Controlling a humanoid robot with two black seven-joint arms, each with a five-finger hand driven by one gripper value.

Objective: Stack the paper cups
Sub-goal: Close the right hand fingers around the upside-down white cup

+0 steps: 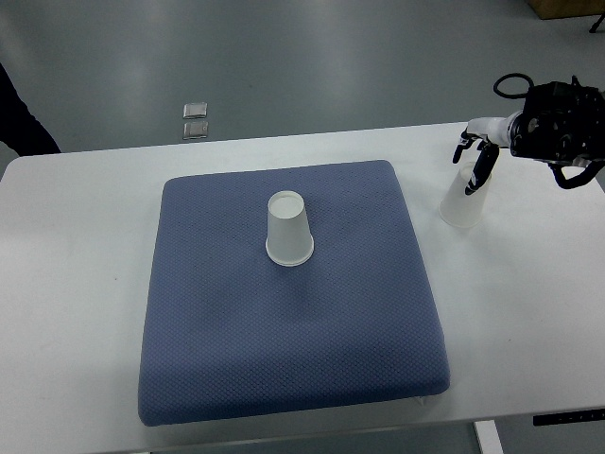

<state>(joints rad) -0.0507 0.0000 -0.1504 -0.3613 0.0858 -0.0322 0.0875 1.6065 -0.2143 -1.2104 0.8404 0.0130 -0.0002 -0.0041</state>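
A: Where are the cups placed?

B: One paper cup (288,228) is seen upside down near the middle of the blue cushion (208,331), which is spread over the white desk (66,284). A second cup (462,200), also inverted, is found off the cushion, on the bare desk at the far right.

A: And the right hand (475,154)?

B: It is held at the top of that second cup, with the dark fingers (481,170) curled down over its upper part. Whether a firm hold has been closed on it cannot be told. The left hand is not shown.

A: What could be spoiled from here?

B: The thin wall could be crushed if the fingers are squeezed hard, and a dented cup would not be nested cleanly. If only the top is pinched, the cup could be tipped or dropped while being lifted. The far right edge of the desk is close, so a knocked cup could be lost over it.

A: And at the cushion?

B: The target is carried on a soft surface, so it could be toppled if the second cup is lowered off-centre.
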